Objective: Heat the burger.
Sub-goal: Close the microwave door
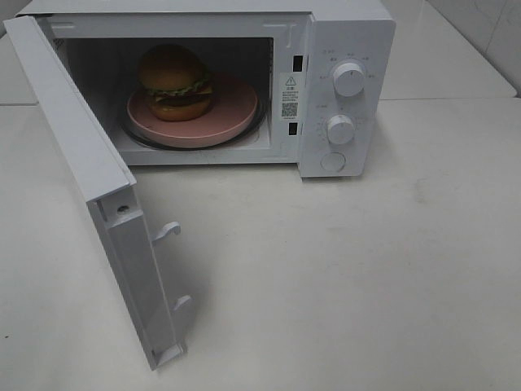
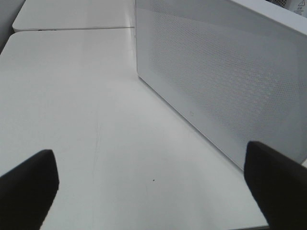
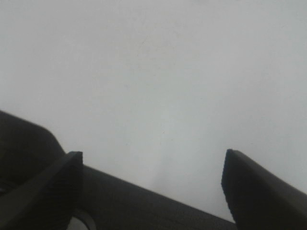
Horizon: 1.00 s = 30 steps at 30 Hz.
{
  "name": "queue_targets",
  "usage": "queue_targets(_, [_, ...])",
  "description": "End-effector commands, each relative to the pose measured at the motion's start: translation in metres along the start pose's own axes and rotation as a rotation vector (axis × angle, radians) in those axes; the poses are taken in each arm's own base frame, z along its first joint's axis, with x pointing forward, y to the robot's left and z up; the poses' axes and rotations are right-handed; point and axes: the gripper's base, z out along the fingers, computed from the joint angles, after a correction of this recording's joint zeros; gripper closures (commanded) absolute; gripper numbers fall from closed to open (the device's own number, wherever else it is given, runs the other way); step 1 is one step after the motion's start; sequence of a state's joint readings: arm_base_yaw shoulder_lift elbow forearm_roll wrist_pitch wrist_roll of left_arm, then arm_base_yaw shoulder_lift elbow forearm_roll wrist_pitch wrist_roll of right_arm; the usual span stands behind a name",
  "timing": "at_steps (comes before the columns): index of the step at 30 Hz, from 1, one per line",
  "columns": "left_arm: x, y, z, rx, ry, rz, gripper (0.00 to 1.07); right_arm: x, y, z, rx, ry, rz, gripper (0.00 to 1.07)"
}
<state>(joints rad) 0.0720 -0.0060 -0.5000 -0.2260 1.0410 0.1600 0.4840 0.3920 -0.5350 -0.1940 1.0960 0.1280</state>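
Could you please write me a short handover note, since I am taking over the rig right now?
Left end effector: open, empty, beside the outer face of the door.
Right end effector: open, empty, over bare table.
Burger: on the pink plate inside the microwave.
Done: burger loaded.
Left: shut the door, which stands wide open, then probably set the knobs.
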Motion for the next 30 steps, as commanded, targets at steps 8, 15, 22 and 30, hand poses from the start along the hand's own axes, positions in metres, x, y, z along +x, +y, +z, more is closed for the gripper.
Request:
queue_targets(8, [0.001,-0.001,-0.002,0.004,-0.018,-0.002,0.06,0.018,-0.006,-0.013,0.106,-0.169,0.175,0.31])
queue_targets(15, [0.001,-0.001,-0.002,0.004,-0.018,-0.002,0.06,0.033,-0.004,-0.026,0.162,-0.276,0.262,0.31])
queue_targets(22, [0.001,-0.001,-0.002,0.004,-0.018,-0.002,0.06,0.046,-0.001,-0.035,0.186,-0.383,0.283,0.31])
queue_targets(30, [0.001,-0.001,-0.002,0.004,-0.018,-0.002,0.06,0.05,0.0,-0.038,0.188,-0.416,0.284,0.31])
